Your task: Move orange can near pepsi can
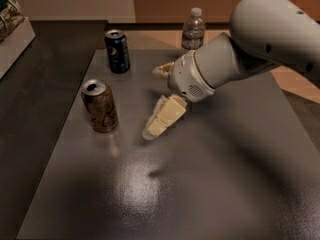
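Note:
The orange can (100, 107) stands upright on the left part of the grey table (200, 184). The pepsi can (117, 51) stands upright behind it, near the table's far left edge, about a can's height away. My gripper (153, 103) is to the right of the orange can, low over the table, pointing left. It is open and empty, with one cream finger (164, 117) angled down toward the table and the other (163, 70) higher and further back. A small gap separates it from the orange can.
A clear plastic bottle (193, 30) stands at the table's far edge, behind my arm (250, 49). A white box (12, 34) sits on the dark surface at the far left. The table's left edge runs close beside the orange can.

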Robot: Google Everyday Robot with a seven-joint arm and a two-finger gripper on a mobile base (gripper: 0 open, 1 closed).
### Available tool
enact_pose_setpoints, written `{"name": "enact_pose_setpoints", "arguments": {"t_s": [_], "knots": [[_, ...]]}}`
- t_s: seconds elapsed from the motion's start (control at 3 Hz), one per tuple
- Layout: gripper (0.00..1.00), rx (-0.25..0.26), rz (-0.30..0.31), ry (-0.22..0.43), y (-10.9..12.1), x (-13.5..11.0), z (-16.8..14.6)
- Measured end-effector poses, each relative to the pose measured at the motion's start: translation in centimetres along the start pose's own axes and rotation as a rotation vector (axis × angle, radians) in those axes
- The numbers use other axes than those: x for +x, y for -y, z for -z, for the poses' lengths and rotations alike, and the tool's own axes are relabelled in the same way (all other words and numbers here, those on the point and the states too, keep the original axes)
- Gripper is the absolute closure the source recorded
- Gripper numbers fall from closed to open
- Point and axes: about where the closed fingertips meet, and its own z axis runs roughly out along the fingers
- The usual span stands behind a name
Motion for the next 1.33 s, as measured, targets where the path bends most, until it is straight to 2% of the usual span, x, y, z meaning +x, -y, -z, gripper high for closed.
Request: {"name": "enact_pose_setpoints", "arguments": {"t_s": [0.67, 1.33], "knots": [[0.00, -0.082, -0.003, 0.146, -0.9, -3.3, -4.9], [0.00, -0.113, -0.016, 0.226, -0.6, -5.8, -7.5]]}}
